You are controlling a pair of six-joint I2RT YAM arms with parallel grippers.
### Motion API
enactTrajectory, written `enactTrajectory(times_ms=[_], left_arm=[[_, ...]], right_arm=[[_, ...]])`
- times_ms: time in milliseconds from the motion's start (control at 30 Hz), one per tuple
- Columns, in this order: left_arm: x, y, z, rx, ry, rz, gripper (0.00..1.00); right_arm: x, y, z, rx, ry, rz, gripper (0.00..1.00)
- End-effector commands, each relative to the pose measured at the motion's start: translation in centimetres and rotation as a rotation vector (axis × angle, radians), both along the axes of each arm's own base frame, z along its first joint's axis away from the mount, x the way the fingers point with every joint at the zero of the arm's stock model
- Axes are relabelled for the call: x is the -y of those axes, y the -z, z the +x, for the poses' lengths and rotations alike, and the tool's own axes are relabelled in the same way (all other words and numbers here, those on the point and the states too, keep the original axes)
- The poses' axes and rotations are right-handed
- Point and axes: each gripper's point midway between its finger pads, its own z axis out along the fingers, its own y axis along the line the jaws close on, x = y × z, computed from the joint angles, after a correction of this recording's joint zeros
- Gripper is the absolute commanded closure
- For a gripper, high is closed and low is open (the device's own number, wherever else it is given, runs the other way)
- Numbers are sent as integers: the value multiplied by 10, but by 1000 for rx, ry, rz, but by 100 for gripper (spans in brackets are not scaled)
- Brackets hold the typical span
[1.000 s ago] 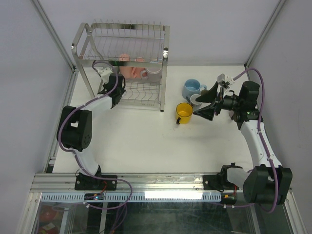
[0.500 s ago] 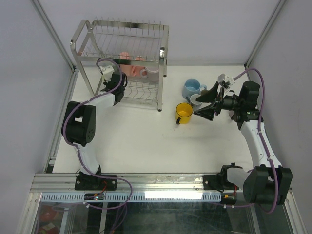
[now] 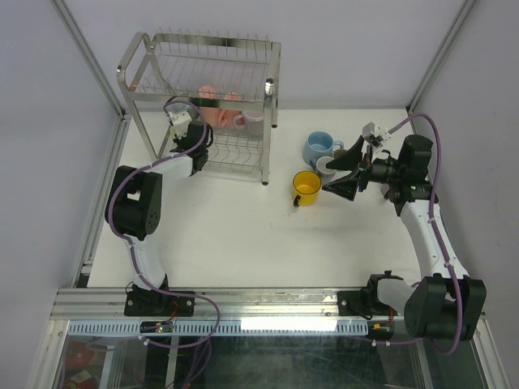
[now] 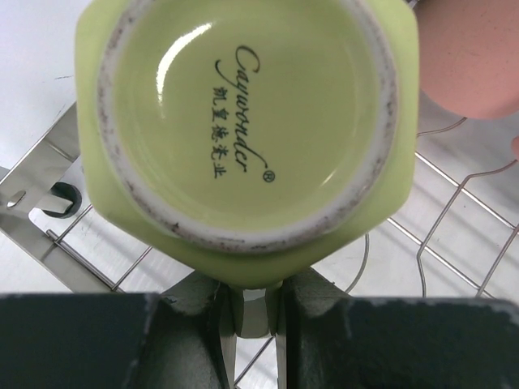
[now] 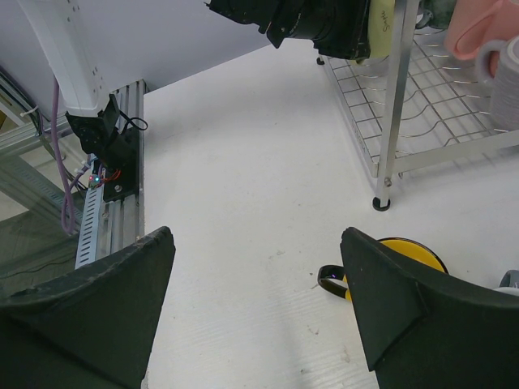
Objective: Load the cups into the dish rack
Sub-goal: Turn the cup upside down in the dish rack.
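On the bench (image 3: 243, 235), your left hand (image 4: 251, 324) pinches the green cup (image 4: 243, 121) by its handle inside the rack (image 3: 207, 61), close to a pink cup (image 4: 478, 49); a skewed release could knock them together; right hand (image 5: 255, 267) is open.

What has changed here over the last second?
The left gripper, shut on the green cup by its handle, has pushed farther from its base, in towards the dish rack and its lower shelf. The right gripper stayed open and still; the yellow cup and blue cup did not move.
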Motion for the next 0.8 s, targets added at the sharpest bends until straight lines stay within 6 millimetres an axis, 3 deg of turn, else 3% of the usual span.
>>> enactTrajectory(times_ms=[0, 533, 767], left_arm=[[-5, -39, 19, 122, -23, 21, 89], [-14, -33, 14, 116, -76, -12, 69], [-8, -45, 5, 134, -46, -53, 59]], right_arm=[[1, -14, -4, 76, -11, -2, 14], [1, -14, -4, 73, -11, -2, 14], [2, -14, -3, 73, -7, -2, 14]])
